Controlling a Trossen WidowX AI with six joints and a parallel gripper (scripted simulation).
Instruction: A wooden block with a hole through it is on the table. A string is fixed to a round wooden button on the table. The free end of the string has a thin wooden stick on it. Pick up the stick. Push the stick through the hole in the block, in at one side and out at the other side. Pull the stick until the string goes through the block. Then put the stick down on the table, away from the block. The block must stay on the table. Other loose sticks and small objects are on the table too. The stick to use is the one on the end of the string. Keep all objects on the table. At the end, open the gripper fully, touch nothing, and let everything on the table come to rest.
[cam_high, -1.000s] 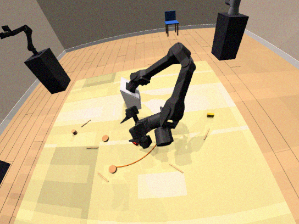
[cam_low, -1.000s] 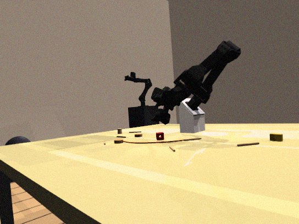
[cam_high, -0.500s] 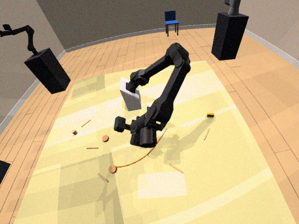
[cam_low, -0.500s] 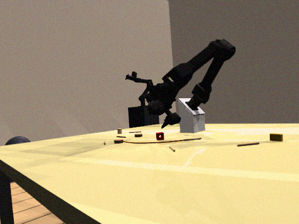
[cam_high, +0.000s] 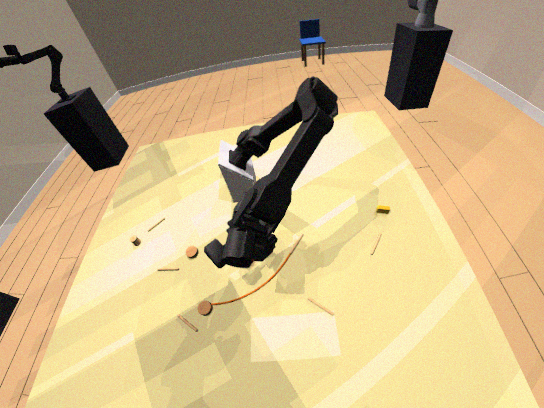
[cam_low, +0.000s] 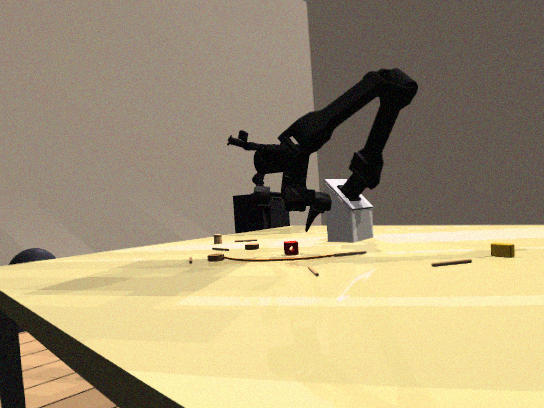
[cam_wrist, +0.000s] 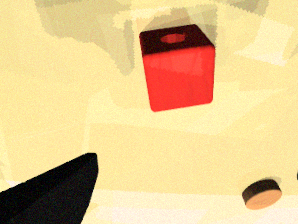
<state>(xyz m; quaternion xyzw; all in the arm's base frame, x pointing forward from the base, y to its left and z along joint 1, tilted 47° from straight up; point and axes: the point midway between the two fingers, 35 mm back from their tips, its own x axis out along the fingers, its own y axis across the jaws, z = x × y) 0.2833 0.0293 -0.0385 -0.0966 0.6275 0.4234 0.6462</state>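
Note:
The red block (cam_low: 293, 247) (cam_wrist: 180, 77) stands on the table. Its hole shows in the dark side face; the arm hides the block in the top view. The fixed button (cam_high: 204, 307) (cam_low: 216, 257) lies left of it in the exterior view. The orange string (cam_high: 260, 286) (cam_low: 280, 259) curves from the button to the wooden stick (cam_high: 296, 244) (cam_low: 350, 254), which lies on the table. The string is outside the block. My gripper (cam_wrist: 198, 165) is open and empty, above the table near the block. Only one finger shows clearly in the wrist view, with a sliver of the other at the right edge.
A loose disc (cam_high: 192, 251) (cam_low: 251, 246) (cam_wrist: 262, 196) and a small cylinder (cam_high: 135, 240) (cam_low: 217, 239) lie on the button side. A yellow block (cam_high: 383, 208) (cam_low: 502, 250) lies at the right. Several loose sticks lie around, one (cam_high: 320, 306) (cam_low: 313, 271) near the string.

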